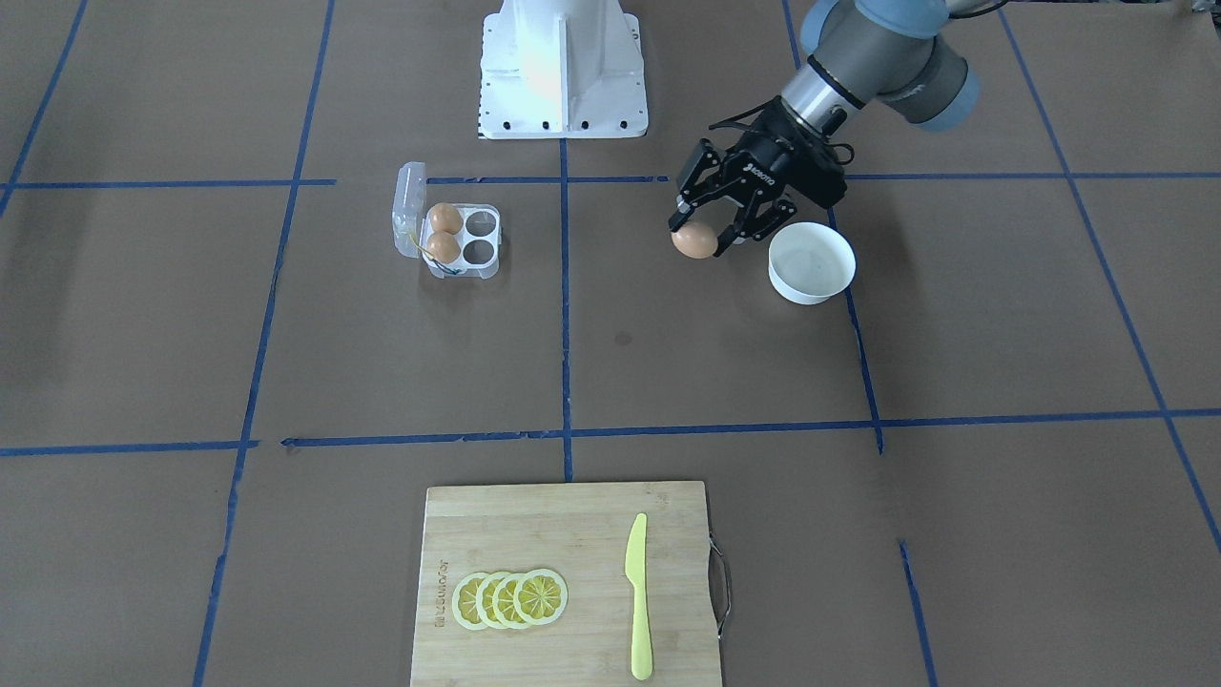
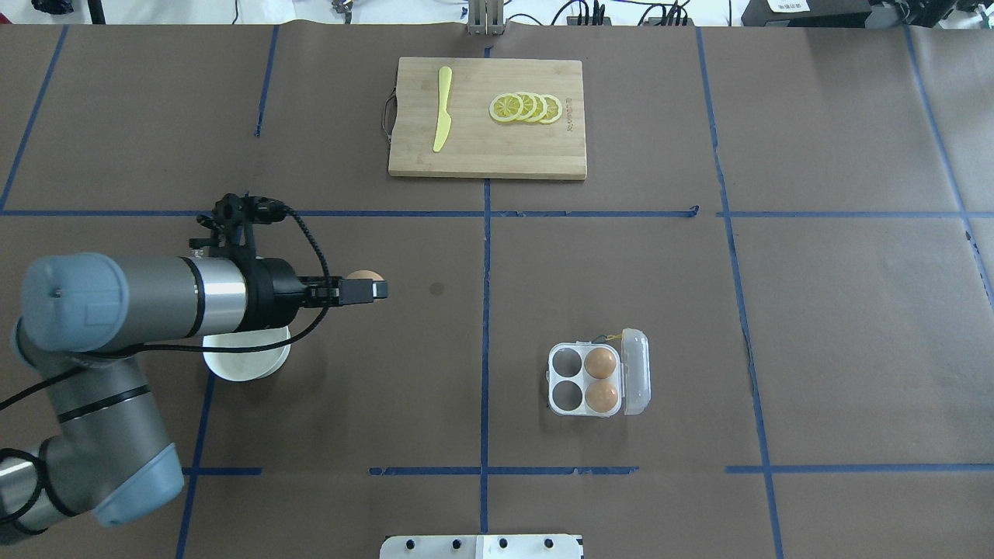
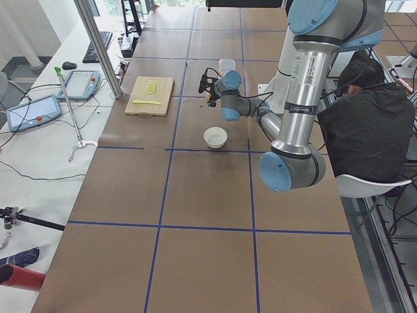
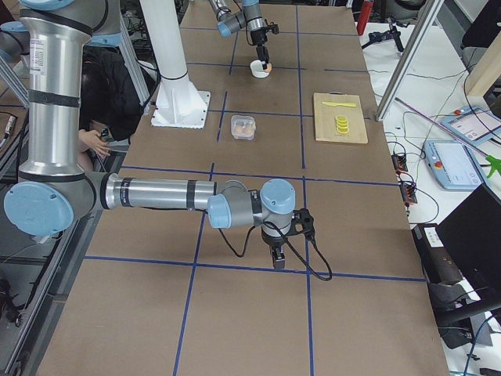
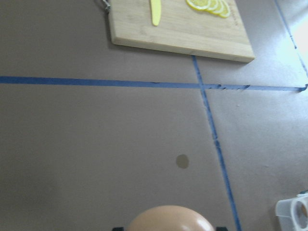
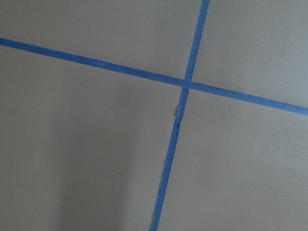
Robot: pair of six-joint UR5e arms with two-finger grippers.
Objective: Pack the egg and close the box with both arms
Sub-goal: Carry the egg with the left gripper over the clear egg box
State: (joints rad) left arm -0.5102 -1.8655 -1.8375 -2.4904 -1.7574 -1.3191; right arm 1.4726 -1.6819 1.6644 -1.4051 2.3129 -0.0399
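Now left jaws pinching egg (image 1: 693,242), lifted clear of bowl (image 1: 811,262) for transfer to box (image 1: 486,237), two cells free. Right jaws far off; I cannot tell their state.

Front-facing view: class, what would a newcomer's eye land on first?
The left gripper, clamped on an orange-brown egg just beside the white bowl. Then the clear box, lid open, with two eggs in the cells by the hinge and two cells empty.
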